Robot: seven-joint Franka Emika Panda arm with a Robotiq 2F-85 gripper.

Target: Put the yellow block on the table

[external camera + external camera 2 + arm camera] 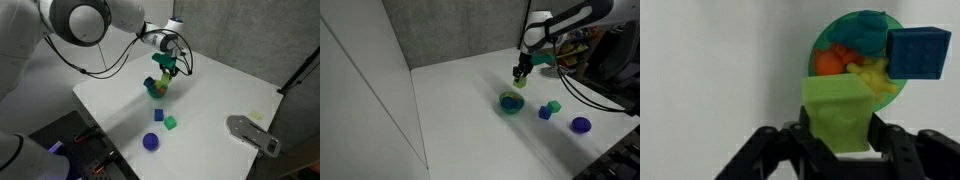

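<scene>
My gripper (838, 140) is shut on the yellow block (840, 112), a pale yellow-green cube held between the two black fingers. In both exterior views the gripper (166, 68) (521, 76) holds the block (519, 84) in the air just above a teal bowl (157, 88) (511, 102) on the white table (220, 90) (460, 100). In the wrist view the bowl (823, 40) lies below the block, with orange and yellow pieces in it and a blue block (918, 52) at its edge.
On the table near the bowl lie a bright green block (171, 122) (554, 106), a small blue block (158, 115) (545, 113) and a round blue-purple object (150, 141) (580, 125). A grey flat device (252, 133) sits near one table edge.
</scene>
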